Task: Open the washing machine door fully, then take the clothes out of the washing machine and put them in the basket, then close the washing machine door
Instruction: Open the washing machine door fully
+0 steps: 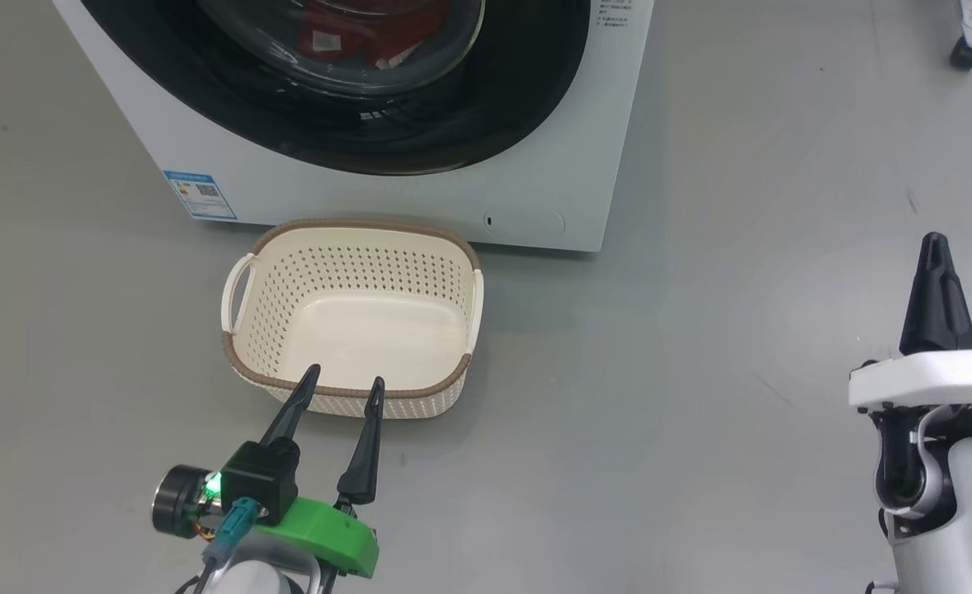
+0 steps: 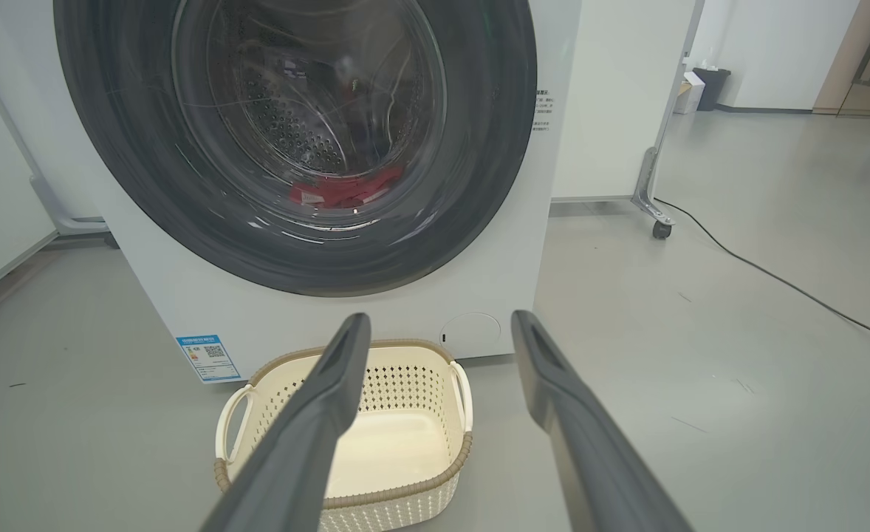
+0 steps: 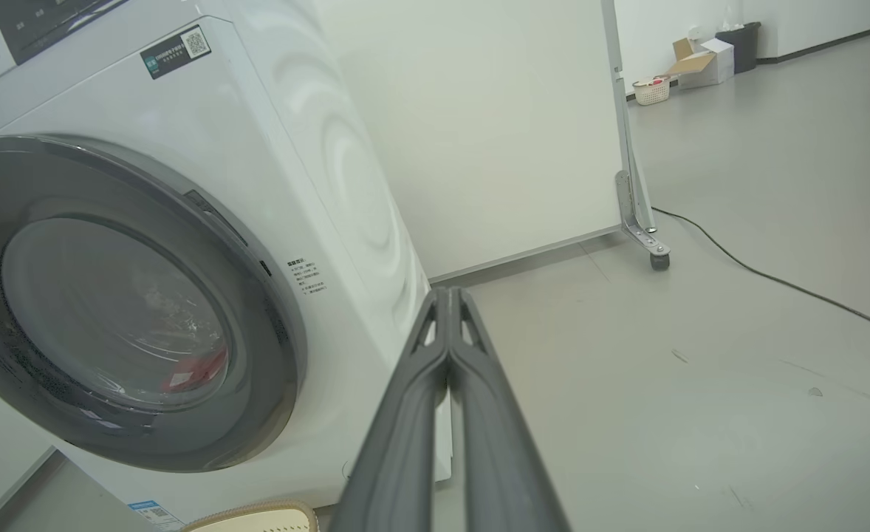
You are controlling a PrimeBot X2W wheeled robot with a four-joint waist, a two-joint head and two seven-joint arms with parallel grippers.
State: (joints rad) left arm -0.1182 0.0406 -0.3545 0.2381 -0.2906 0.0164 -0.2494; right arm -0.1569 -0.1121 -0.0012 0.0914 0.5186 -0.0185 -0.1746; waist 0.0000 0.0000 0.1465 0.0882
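The white washing machine [image 1: 420, 198] [image 2: 583, 111] [image 3: 317, 148] stands ahead with its black-rimmed round door [image 1: 519, 91] [image 2: 479, 185] [image 3: 272, 325] shut. Red clothes [image 1: 354, 33] [image 2: 346, 192] [image 3: 199, 369] lie in the drum behind the glass. On the floor just in front sits the cream basket [image 1: 354, 318] [image 2: 420, 391] [image 3: 258, 517], with nothing in it. My left gripper [image 1: 346, 385] [image 2: 439, 321] is open, its tips over the basket's near rim. Off to the right over bare floor, my right gripper [image 1: 936, 243] [image 3: 446, 295] is shut on nothing.
A white partition on castors [image 2: 653, 214] [image 3: 649, 244] stands right of the machine, and a black cable [image 2: 775, 277] [image 3: 775, 281] runs across the grey floor. Boxes and a bin [image 3: 708, 55] sit far back. Another castor [image 1: 969, 49] shows at top right.
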